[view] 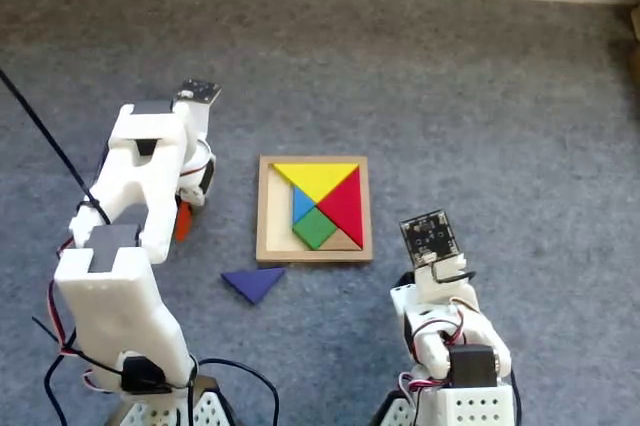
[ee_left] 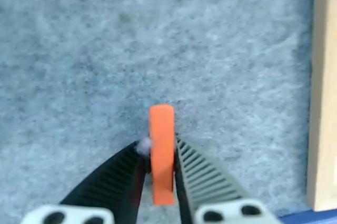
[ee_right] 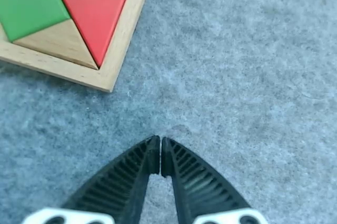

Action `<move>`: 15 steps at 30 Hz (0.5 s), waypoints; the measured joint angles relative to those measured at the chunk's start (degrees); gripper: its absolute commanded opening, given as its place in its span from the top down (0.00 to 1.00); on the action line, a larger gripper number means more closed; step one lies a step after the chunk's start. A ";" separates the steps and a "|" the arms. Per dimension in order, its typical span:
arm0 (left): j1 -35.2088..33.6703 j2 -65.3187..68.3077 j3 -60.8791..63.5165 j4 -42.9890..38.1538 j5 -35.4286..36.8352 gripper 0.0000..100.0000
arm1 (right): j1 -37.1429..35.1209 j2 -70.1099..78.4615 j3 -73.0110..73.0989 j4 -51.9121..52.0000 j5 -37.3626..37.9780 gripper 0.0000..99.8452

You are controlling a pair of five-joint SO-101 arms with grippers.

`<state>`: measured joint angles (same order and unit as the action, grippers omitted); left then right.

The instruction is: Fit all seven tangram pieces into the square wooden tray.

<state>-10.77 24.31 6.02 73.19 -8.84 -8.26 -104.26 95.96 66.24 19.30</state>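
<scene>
The square wooden tray (view: 264,208) lies mid-table holding a yellow triangle (view: 315,179), a red triangle (view: 345,206), a small blue piece (view: 301,205), a green square (view: 314,229) and a bare wooden gap (view: 344,240). A dark blue triangle (view: 254,282) lies on the carpet just in front of the tray's near left corner. My left gripper (ee_left: 159,153) is shut on an orange piece (ee_left: 161,150), held on edge left of the tray (ee_left: 322,98); the orange piece (view: 182,221) shows under the left arm. My right gripper (ee_right: 160,155) is shut and empty, near the tray's corner (ee_right: 108,79).
Grey carpet covers the whole table. The left arm's body (view: 135,206) stands left of the tray, the right arm's base (view: 450,346) in front of the tray's right side. A black cable (view: 40,126) runs along the far left.
</scene>
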 measured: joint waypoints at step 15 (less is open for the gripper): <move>11.16 -17.14 -1.05 9.05 8.35 0.99 | 0.00 0.00 0.00 0.00 0.00 0.98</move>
<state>0.40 7.16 4.97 82.24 -0.48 -8.26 -104.26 95.96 66.24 19.30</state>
